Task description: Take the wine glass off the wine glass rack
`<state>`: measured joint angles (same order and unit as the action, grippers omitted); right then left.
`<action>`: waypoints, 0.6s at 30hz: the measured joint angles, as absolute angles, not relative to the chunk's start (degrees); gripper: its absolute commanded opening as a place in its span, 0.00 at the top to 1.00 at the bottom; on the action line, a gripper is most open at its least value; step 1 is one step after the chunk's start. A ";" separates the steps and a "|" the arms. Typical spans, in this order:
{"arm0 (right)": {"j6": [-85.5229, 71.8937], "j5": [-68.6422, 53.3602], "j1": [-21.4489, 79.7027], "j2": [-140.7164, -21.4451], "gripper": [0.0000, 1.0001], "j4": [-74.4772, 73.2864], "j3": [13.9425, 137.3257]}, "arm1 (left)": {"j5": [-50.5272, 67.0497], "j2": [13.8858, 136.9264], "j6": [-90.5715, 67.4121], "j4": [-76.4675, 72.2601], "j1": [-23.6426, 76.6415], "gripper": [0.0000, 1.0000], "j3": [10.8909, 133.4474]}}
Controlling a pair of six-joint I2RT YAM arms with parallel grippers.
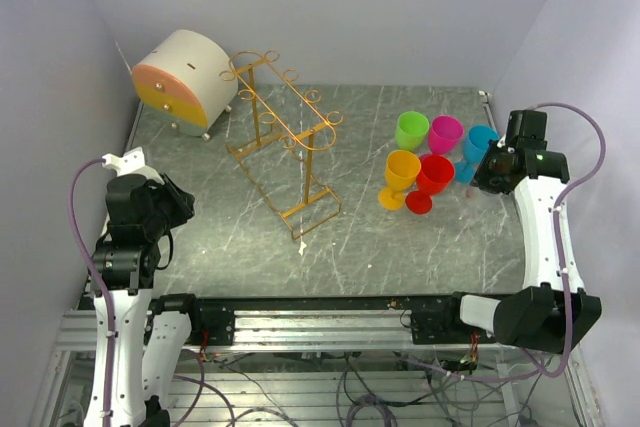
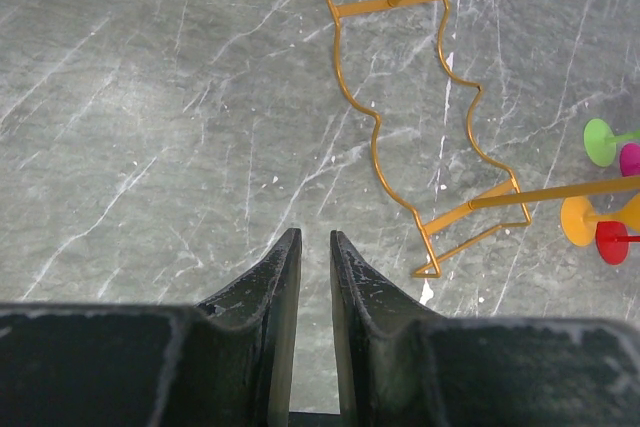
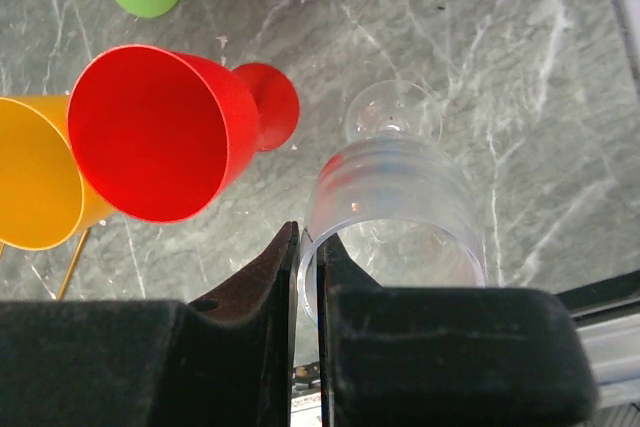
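The gold wire wine glass rack stands on the grey table left of centre, and its rails are bare. In the left wrist view the rack's base shows. A clear wine glass is at the far right of the table, bowl up and foot low near the tabletop. My right gripper is shut on its rim, one finger inside and one outside. From above, that gripper sits beside the coloured glasses. My left gripper hovers over bare table at the left, its jaws a little apart and holding nothing.
Green, magenta, blue, orange and red glasses cluster just left of the right gripper. The red glass is close beside the clear one. A round white-and-orange drawer box stands back left.
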<state>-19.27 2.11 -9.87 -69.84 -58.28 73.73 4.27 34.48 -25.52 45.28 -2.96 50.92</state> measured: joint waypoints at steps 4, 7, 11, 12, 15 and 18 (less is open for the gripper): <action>-19.66 -0.30 -9.87 -70.35 1.00 -55.22 71.64 | 4.27 34.20 -25.52 45.25 -2.96 0.72 50.92; -19.70 -0.91 -9.87 -70.87 1.00 -53.25 71.55 | 4.29 33.95 -25.54 45.25 -2.96 0.72 50.92; -19.73 -1.37 -9.87 -72.79 1.00 -50.70 71.53 | 4.29 33.93 -25.54 45.25 -2.96 0.72 50.92; -19.77 -1.61 -9.89 -73.43 1.00 -49.98 71.40 | 4.29 33.93 -25.54 45.25 -2.96 0.71 50.92; -19.94 -2.13 -9.87 -74.89 1.00 -48.05 70.17 | 4.29 33.95 -25.54 45.25 -2.96 0.71 50.92; -19.99 -2.46 -9.87 -76.03 1.00 -47.27 69.17 | 4.29 33.95 -25.54 45.25 -2.96 0.72 50.92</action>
<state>-19.99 -2.46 -9.87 -76.03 -47.27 69.17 4.29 33.95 -25.54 45.25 -2.96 50.92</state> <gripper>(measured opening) 0.075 0.286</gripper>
